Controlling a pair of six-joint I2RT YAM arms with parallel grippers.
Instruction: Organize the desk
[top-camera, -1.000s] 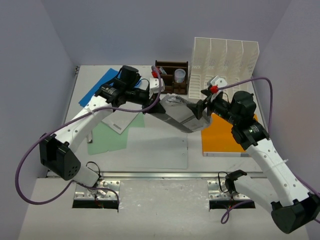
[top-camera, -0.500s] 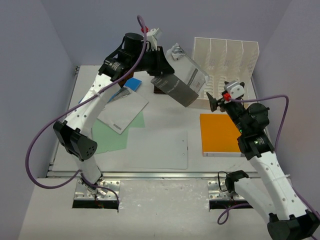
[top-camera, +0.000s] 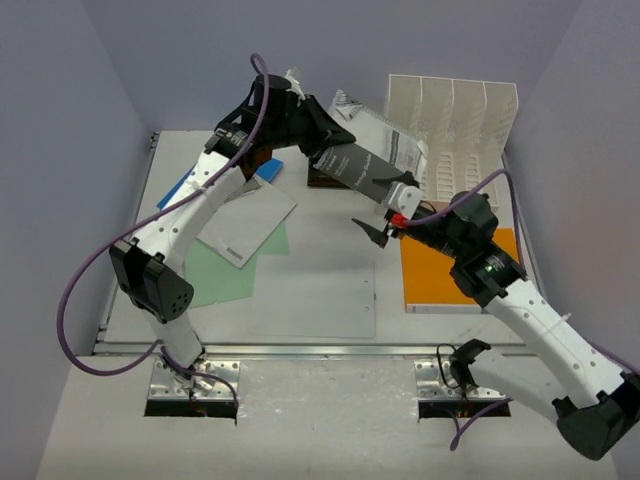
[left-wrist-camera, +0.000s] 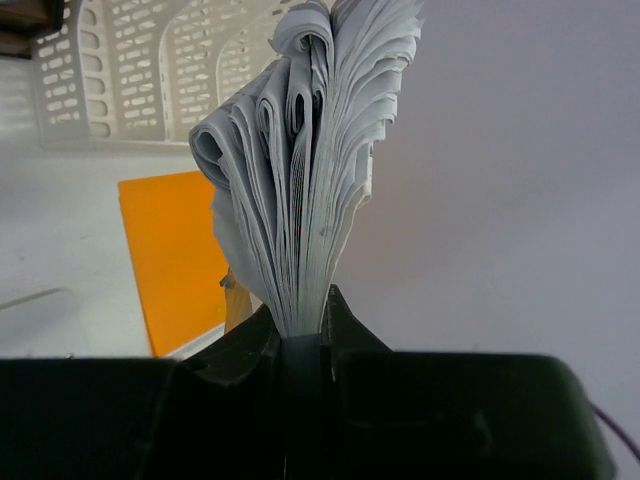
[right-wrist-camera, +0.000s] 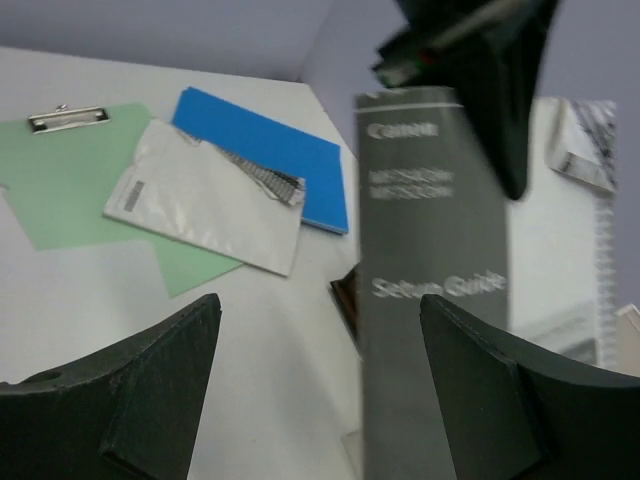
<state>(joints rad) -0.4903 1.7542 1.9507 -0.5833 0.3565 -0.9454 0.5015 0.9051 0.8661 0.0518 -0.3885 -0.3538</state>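
Your left gripper pinched the gray manual by one edge above the desk's 12 o'clock, pages fanning, so it could've slipped out. Your right gripper, jaws wide, hung close by its lower end and could've knocked it. The white desk lay below, green clipboard at 9 o'clock, orange folder at 3 o'clock, lavender walls around.

White tabletop bearing orange folder, green clipboard, blue folder, white booklet (overlapping the latter two), file rack.

Your top camera looks down on the whole desk from behind. Both wrist cameras sit close against the Canon setup guide.
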